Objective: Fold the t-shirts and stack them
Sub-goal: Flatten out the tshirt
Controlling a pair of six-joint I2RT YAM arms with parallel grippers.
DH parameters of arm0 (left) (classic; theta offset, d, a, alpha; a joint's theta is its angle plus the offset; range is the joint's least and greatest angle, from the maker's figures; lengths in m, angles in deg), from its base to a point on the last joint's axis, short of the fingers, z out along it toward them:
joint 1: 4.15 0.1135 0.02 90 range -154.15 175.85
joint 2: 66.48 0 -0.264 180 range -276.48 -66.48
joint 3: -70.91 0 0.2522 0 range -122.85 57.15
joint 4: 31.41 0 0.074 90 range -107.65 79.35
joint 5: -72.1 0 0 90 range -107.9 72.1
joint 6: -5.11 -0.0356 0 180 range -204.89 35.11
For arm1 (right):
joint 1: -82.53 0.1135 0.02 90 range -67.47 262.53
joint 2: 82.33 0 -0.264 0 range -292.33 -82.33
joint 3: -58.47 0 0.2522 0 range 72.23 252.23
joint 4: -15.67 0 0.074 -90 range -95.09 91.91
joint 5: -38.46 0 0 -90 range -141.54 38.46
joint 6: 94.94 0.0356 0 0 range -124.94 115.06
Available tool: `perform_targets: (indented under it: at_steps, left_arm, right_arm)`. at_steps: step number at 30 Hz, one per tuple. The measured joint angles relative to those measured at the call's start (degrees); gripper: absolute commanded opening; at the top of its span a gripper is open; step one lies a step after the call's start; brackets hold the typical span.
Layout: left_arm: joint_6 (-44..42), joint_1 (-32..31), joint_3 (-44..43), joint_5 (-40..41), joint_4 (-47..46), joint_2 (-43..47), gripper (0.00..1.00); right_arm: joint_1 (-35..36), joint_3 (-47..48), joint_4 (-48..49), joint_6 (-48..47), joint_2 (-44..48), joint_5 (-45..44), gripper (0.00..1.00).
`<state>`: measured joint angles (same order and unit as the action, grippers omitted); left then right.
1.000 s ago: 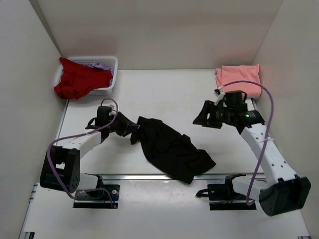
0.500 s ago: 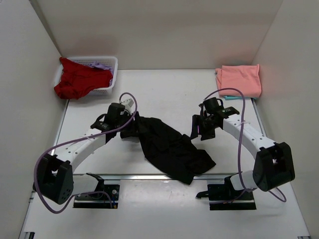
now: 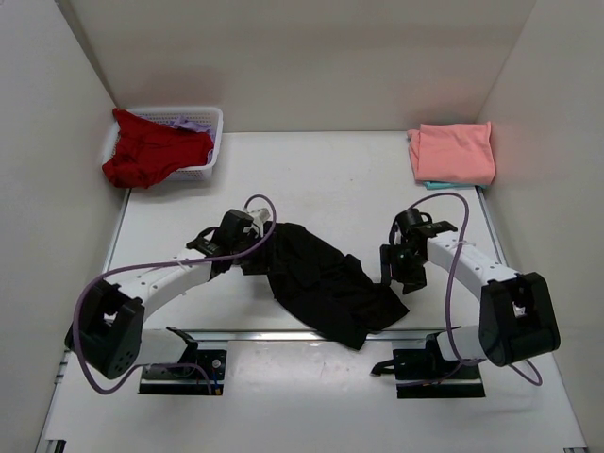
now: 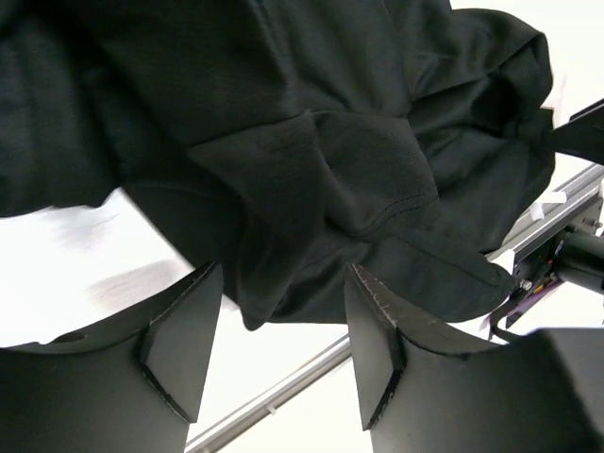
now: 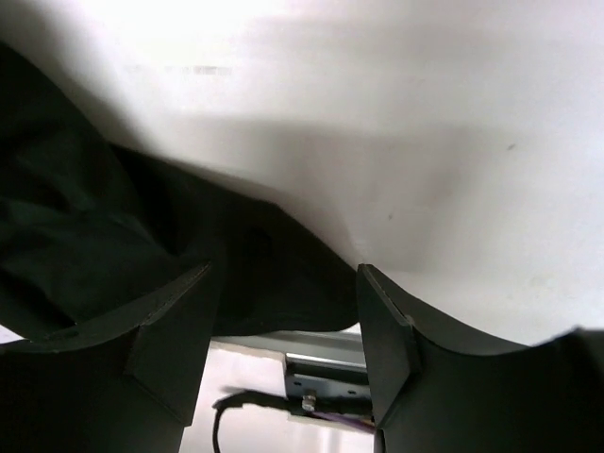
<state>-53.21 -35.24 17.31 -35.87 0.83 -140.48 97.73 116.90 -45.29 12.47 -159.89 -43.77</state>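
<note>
With our left end effector [image 4: 283, 316] and right end effector [image 5: 286, 316] both open beside the crumpled black t-shirt [image 3: 326, 283] near the bench's [image 3: 330, 179] near edge, we risk pinching several bunched layers.

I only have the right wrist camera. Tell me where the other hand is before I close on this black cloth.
Observer: The left hand is at the opposite, left end of the black shirt. It is open and not gripping the cloth.
Operator: Give me the spot for the finished stack.
Observer: A folded pink shirt lies in the far right corner, beyond your arm.
Operator: Now list what's waiting.
Observer: A red shirt hangs crumpled over the rim of the white basket in the far left corner.
</note>
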Motion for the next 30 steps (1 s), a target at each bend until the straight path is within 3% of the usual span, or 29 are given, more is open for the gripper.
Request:
perform_targets:
  at_steps: [3, 4, 5, 6, 7, 8, 9, 11, 16, 19, 30]
  left_arm:
    - [0.31, -1.46, 0.00, 0.04, -1.51, -2.49, 0.61]
    - [0.33, -1.84, 0.00, 0.07, -1.88, -3.48, 0.54]
    - [0.44, -2.32, 0.00, 0.07, -2.36, -4.63, 0.36]
    - [0.76, -2.69, 0.00, 0.04, -2.97, -5.90, 0.28]
    - [0.70, -2.91, -0.04, 0.09, -3.50, -7.21, 0.12]
    - [0.68, -2.95, -0.17, -0.13, -3.87, -8.63, 0.00]
    - [0.59, -3.02, -0.42, -0.50, -4.09, -10.16, 0.00]
    - [0.31, -2.84, -1.07, -1.07, -4.09, -12.72, 0.00]
    - [0.26, -0.90, -3.56, -2.08, -2.51, -13.53, 0.00]
    - [0.63, 1.64, -8.15, -2.45, -0.07, -12.37, 0.00]
    - [6.49, 20.61, -43.47, -6.03, 2.56, -8.46, 0.00]
  right_arm:
    - [1.55, -0.42, -0.50, -0.07, -0.11, -0.20, 0.57]
    - [2.27, -0.39, -0.44, -0.04, -0.39, -0.26, 0.57]
    - [3.08, -0.39, -0.39, -0.04, -0.94, -0.26, 0.55]
    - [3.82, -0.39, -0.35, -0.04, -1.79, -0.24, 0.51]
    - [4.44, -0.39, -0.31, -0.07, -2.67, -0.24, 0.50]
    - [5.01, -0.39, -0.31, 0.07, -3.76, -0.20, 0.38]
    - [5.35, -0.39, -0.33, -0.15, -4.79, -0.11, 0.16]
    - [5.44, -0.39, -0.33, -0.09, -6.19, 0.24, 0.00]
    - [2.43, 1.01, -1.44, -0.48, -6.49, 0.68, 0.00]
    - [0.44, 6.97, -4.52, -1.16, -6.40, 0.00, 0.00]
    - [-6.67, 48.72, -8.70, -4.76, -3.26, -2.84, 0.00]
